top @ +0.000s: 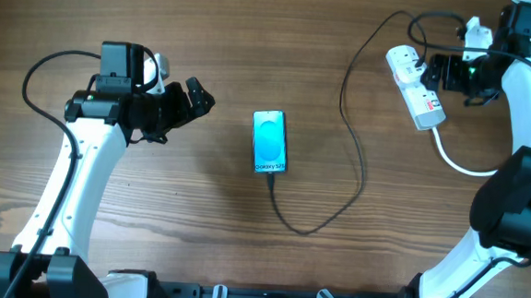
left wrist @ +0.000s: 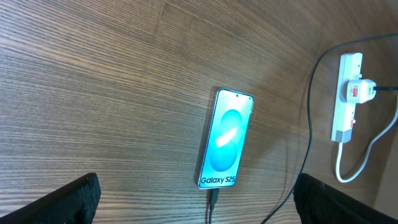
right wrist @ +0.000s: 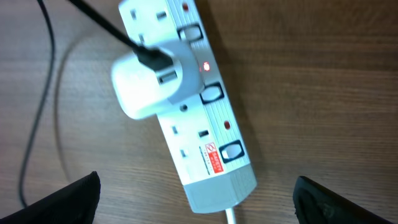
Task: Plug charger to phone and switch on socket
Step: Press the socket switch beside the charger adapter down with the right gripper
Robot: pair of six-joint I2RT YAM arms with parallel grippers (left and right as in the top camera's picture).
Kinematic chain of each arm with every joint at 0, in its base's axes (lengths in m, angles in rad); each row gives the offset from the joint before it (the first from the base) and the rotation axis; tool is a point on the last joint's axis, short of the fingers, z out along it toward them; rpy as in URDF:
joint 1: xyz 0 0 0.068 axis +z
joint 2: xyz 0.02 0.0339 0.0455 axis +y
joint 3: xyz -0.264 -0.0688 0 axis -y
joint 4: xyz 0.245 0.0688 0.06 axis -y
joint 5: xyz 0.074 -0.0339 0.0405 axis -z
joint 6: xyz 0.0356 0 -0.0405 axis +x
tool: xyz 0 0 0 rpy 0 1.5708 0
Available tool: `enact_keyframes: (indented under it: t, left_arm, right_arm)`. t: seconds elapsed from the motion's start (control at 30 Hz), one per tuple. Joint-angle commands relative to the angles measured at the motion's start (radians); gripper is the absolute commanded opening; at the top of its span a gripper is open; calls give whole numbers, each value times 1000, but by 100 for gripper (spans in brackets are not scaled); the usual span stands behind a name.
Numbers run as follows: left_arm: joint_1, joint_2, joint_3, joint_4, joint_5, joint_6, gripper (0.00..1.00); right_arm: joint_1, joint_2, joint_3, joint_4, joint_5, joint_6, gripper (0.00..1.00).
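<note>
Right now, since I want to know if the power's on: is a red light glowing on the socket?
Yes, a red light glows on the socket beside the white plug adapter.

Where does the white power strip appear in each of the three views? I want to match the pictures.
Overhead: the power strip lies slanted at the upper right.
Left wrist: it is near the right edge, in the upper half.
Right wrist: it fills the centre, from the top almost to the bottom.
Shared landmark: the black charger cable, which leaves the white adapter plugged into the strip.
</note>
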Motion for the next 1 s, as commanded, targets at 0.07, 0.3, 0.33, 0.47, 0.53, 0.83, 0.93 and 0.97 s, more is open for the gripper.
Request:
enact_keyframes:
  t: [0.07, 0.3, 0.33, 0.47, 0.53, 0.83, 0.93, 0.97]
  left_arm:
    - [3, -8, 0, 3, -10, 19, 100]
    - [3, -8, 0, 3, -10, 19, 100]
    - [3, -8, 0, 3, -10, 19, 100]
    - [3, -8, 0, 3, -10, 19, 100]
    - [3, -8, 0, 3, -10, 19, 100]
    - [3, -8, 0, 3, -10, 19, 100]
    - [3, -8, 0, 3, -10, 19, 100]
    - [3, -8, 0, 3, -10, 19, 100]
  right_arm:
    - [0, 5, -18, 30, 41, -52, 100]
    - [0, 5, -18, 145, 41, -52, 100]
    - [0, 5, -18, 156, 41, -52, 100]
    - [0, 5, -18, 182, 41, -52, 100]
    - [0, 5, -18, 183, 41, -52, 100]
    - [0, 5, -18, 183, 41, -52, 100]
    - [0, 5, -18, 183, 41, -52, 100]
    - [0, 5, -18, 183, 41, -52, 100]
